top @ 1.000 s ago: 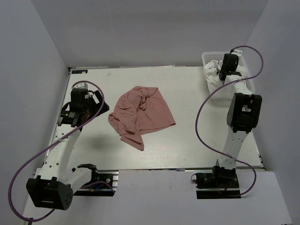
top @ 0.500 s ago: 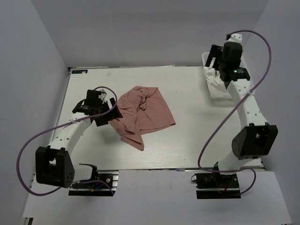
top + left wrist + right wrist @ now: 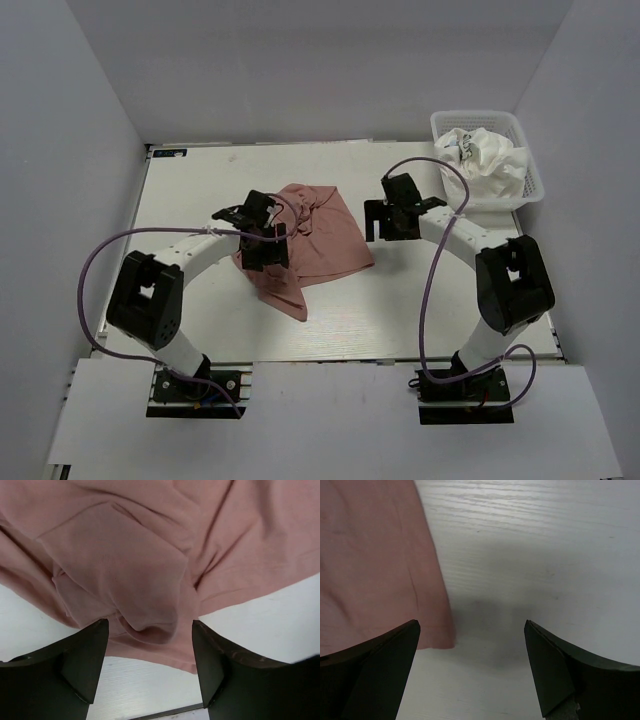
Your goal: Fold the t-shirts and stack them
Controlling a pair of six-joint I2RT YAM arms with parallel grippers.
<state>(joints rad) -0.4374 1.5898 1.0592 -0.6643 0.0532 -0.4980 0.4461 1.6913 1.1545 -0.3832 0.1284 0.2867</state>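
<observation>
A crumpled dusty pink t-shirt (image 3: 318, 238) lies in the middle of the table. My left gripper (image 3: 266, 250) hangs over its left part. In the left wrist view the pink t-shirt (image 3: 150, 555) fills the upper part of the frame, and a raised fold sits between the tips of my left gripper (image 3: 149, 626), whose jaws stand apart without pinching it. My right gripper (image 3: 386, 222) hovers just right of the shirt. In the right wrist view my right gripper (image 3: 471, 626) is open over bare table, with the pink t-shirt's corner (image 3: 380, 570) by its left finger. White t-shirts (image 3: 486, 155) are bunched in the basket.
The white mesh basket (image 3: 530, 185) stands at the back right corner. The white table (image 3: 430, 300) has grey walls on three sides. Purple cables loop from both arms over the table.
My left arm swung right from the table's left side onto the pink shirt, its jaws narrowing. My right arm left the basket, opened, and came down beside the shirt's right edge.
</observation>
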